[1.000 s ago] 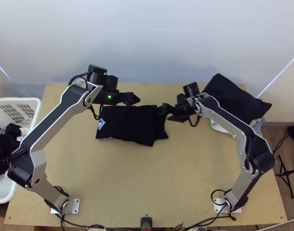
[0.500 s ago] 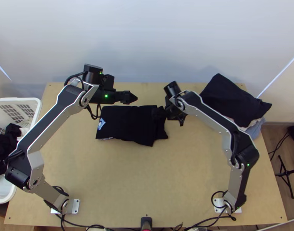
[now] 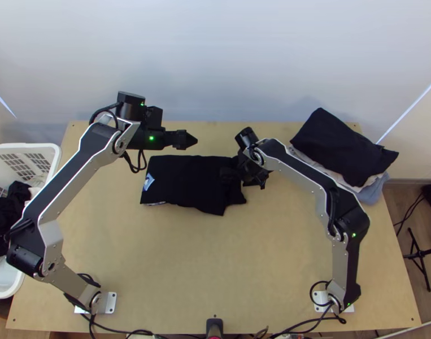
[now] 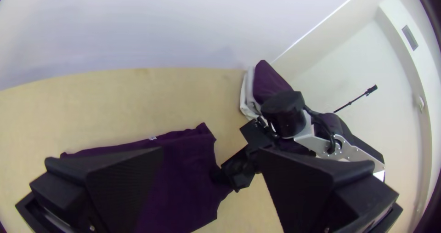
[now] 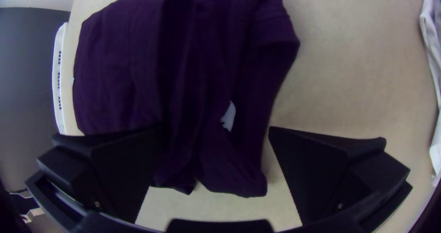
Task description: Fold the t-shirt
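The t-shirt (image 3: 187,181) lies on the table (image 3: 204,271), to the near side of the left gripper (image 3: 192,140), with its uneven end under the right gripper (image 5: 215,128); the left's fingers stand wide apart with nothing between them; the right's are also well spread, cloth lying between them but not gripped. Most of the folding looks done, the body being a compact oblong; what seems left is that end by the right gripper, where layers overlap loosely around a pale patch (image 5: 228,117); it probably wants tucking or folding in, then smoothing.
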